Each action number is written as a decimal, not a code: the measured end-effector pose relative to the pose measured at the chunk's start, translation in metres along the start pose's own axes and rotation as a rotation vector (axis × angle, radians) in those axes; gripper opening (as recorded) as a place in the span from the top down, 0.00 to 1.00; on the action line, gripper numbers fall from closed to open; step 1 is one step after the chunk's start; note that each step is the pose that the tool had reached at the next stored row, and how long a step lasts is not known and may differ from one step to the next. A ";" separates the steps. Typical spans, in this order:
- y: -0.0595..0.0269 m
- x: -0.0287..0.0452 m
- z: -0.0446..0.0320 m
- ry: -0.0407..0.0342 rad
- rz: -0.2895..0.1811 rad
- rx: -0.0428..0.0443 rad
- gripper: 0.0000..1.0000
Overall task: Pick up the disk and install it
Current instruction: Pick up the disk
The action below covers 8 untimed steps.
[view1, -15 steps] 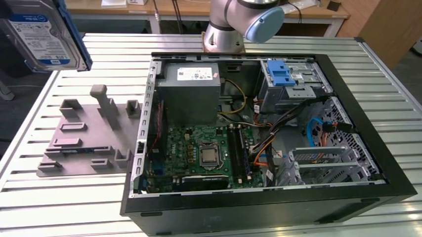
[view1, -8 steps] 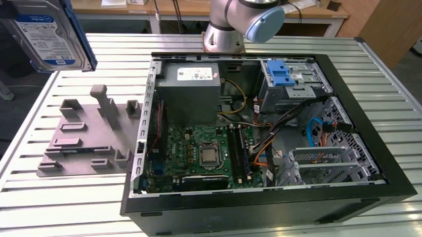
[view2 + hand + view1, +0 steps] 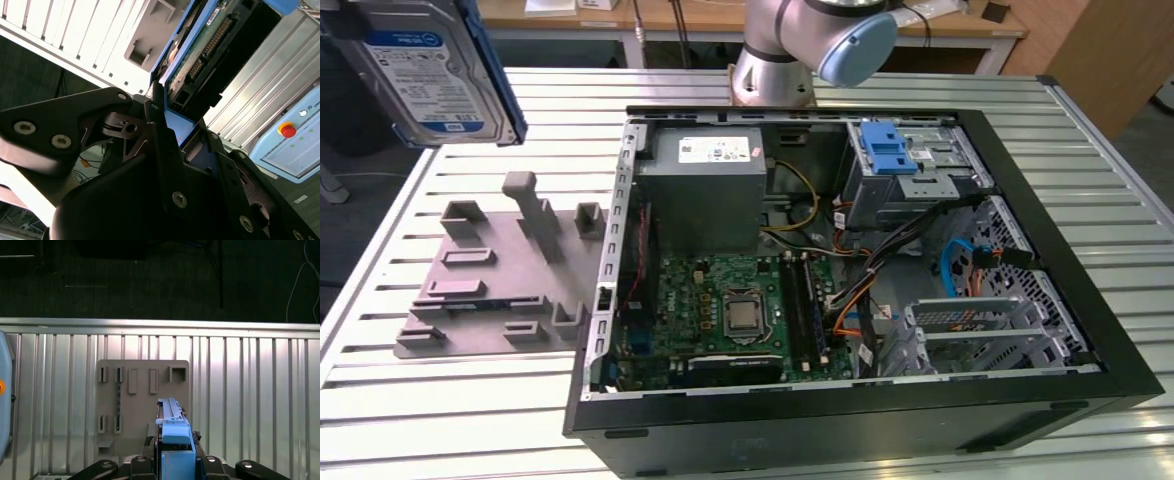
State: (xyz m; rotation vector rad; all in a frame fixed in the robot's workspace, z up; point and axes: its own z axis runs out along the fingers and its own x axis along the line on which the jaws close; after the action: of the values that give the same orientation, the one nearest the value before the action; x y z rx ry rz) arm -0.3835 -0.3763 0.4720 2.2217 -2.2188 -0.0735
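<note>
The black gripper is clamping its fingers tight on the flat silver-metal disk with blue plastic side rails, holding it lifted clear above the grey plastic slotted tray.

I work in a lab or workshop. My arm stands on a ribbed metal table. An open computer case lies there, its green board and wires showing. A grey tray with slots sits beside it. Wooden desks stand behind. A control box with a red stop button is near.
</note>
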 end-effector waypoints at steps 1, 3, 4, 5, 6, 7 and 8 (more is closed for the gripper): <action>-0.0016 0.0003 -0.0001 0.0000 0.000 -0.0001 0.64; -0.0050 0.0010 -0.0002 0.0000 0.000 -0.0003 0.64; -0.0066 0.0013 -0.0003 0.0000 0.000 -0.0004 0.64; -0.0083 0.0017 -0.0003 0.0000 0.000 -0.0004 0.64; -0.0099 0.0020 -0.0004 -0.0001 0.000 -0.0005 0.64; -0.0116 0.0022 -0.0005 0.0000 0.000 -0.0006 0.64; -0.0132 0.0025 -0.0005 0.0000 0.000 -0.0007 0.64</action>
State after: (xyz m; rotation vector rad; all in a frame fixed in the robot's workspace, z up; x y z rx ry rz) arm -0.3703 -0.3788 0.4720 2.2213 -2.2184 -0.0742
